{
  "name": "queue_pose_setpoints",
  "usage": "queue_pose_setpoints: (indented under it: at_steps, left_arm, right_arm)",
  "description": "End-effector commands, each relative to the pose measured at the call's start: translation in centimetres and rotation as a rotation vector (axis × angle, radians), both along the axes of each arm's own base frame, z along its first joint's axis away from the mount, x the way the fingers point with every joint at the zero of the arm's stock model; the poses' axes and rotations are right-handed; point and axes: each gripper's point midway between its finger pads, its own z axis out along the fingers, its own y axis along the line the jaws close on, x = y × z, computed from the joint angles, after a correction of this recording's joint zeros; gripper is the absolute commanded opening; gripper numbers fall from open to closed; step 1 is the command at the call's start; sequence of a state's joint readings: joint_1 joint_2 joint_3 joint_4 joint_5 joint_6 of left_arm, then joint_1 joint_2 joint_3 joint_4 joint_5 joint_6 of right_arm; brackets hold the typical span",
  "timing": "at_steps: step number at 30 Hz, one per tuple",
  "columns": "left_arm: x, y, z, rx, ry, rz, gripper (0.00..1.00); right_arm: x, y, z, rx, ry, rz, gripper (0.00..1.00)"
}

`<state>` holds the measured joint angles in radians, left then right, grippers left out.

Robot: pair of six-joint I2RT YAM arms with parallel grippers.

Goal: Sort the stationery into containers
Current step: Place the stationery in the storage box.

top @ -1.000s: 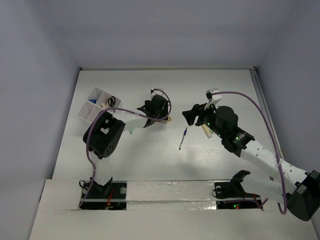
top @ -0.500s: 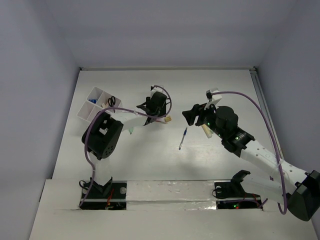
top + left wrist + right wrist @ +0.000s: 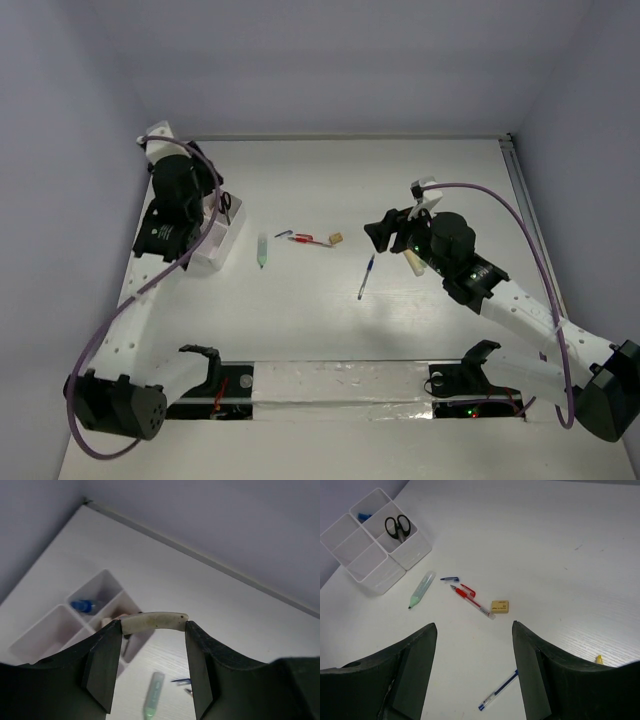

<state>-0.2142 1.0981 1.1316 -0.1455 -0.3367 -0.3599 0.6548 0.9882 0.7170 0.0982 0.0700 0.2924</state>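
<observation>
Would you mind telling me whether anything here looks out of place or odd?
The pale strip pinched end to end between the left fingers, above the white organiser, is bowed upward rather than straight.

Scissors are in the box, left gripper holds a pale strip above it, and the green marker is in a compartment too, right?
Not the marker: the right wrist view shows it lying on the table beside the box. The scissors are in the box and the left gripper does hold the pale strip above it.
</observation>
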Motion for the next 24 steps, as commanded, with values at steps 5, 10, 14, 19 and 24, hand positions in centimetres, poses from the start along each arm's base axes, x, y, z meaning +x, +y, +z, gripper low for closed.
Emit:
queue_pose_setpoints:
  at_steps: [5,10,14,19,24]
  left_arm:
    - [-4.7,9.6,-8.0,0.02,0.239,0.233,0.37]
    - [-4.7,12.1,-11.6,-0.023,0.312,0.285,0.37]
    - [-3.9,12.3,-11.9,-0.046,0.304,0.293,0.37]
    - [-2.7,12.2,-12.3,-0.072,0.301,0.284,0.39]
    - [-1.8,12.5,-12.8,-0.073,0.312,0.294,0.41]
  right_arm:
    - [0.0,0.3,1.3,0.038,-0.02,0.017,0.67]
    - [0.1,0.9,0.6,0.03,0.003,0.036,0.67]
    - [0.2,1.2,0.2,0.026,0.019,0.047,0.67]
    - [0.1,1.3,0.2,0.031,0.021,0.051,0.67]
    - [0.1,1.3,0.1,0.026,0.021,0.051,0.67]
